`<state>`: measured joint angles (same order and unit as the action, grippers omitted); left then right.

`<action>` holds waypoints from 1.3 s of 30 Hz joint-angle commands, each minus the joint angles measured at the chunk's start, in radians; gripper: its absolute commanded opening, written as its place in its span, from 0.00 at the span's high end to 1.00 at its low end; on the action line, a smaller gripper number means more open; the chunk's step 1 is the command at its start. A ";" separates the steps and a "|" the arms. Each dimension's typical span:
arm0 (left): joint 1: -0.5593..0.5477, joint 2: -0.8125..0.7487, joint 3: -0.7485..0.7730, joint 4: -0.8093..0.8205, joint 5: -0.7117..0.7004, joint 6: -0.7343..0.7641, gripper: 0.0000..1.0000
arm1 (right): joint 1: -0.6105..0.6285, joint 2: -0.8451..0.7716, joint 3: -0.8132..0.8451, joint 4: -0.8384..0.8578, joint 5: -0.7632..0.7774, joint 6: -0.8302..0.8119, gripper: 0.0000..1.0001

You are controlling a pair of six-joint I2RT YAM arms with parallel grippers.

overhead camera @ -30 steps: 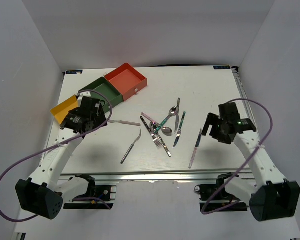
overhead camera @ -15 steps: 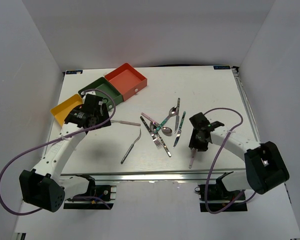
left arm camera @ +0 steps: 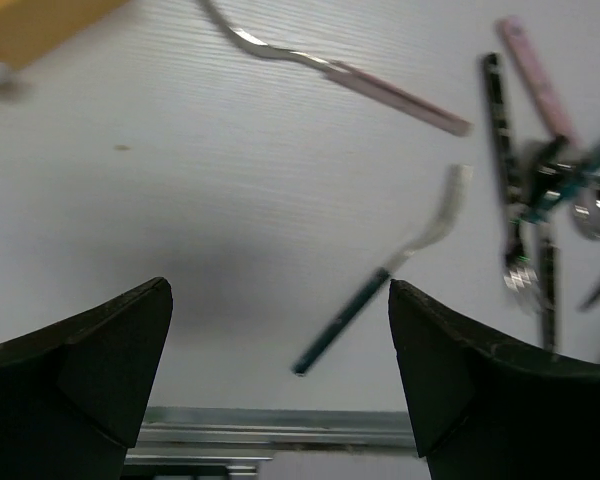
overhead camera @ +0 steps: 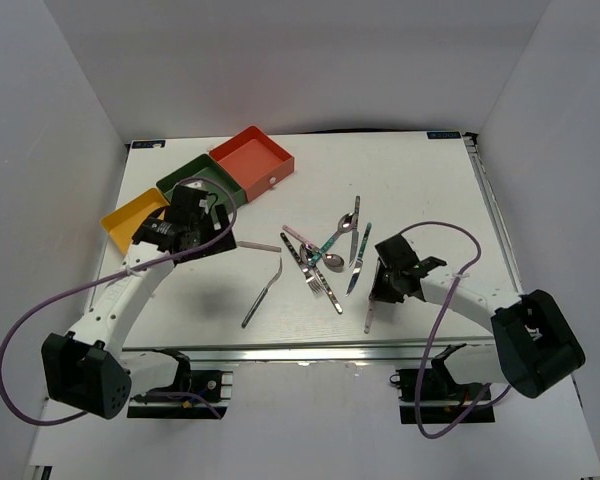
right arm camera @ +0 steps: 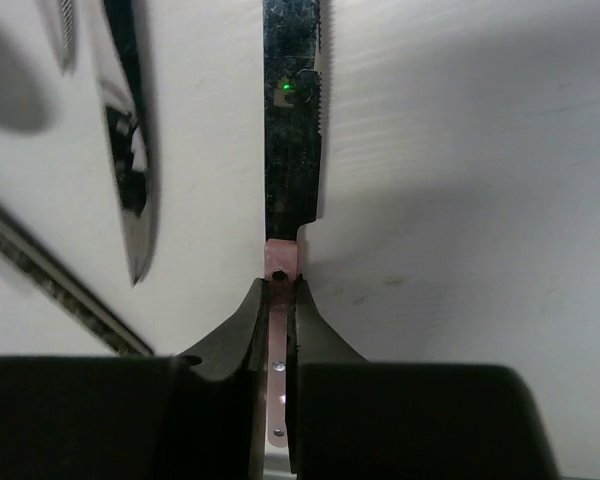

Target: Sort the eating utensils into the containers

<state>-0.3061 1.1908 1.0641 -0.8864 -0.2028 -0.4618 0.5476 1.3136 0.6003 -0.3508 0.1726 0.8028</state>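
Note:
Several eating utensils lie in a loose pile at the table's middle. My right gripper is shut on the pink handle of a serrated knife, whose handle end points toward the near edge. My left gripper hangs open and empty over the table, beside the yellow tray. A teal-handled fork and a pink-handled fork lie below it. The containers stand in a row at the back left: yellow, dark green, red-orange.
Another knife blade lies just left of the held knife. The table's metal front rail runs close below the left gripper. White walls enclose the table on three sides. A corner of the yellow tray shows at the top left of the left wrist view.
The right arm swung in to the pink-handled knife and its jaws went from open to shut on the handle; the knife shifted slightly left. The left gripper drifted a little to the right.

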 commanded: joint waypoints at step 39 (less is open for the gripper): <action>-0.171 0.174 0.094 0.392 0.328 -0.351 1.00 | 0.328 0.096 0.688 -0.043 -0.279 -0.258 0.59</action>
<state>-0.4885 1.3701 1.0851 -0.3225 0.2672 -0.8688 0.8791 1.4158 1.2152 -0.4095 -0.1562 0.5701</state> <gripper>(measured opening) 0.020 0.167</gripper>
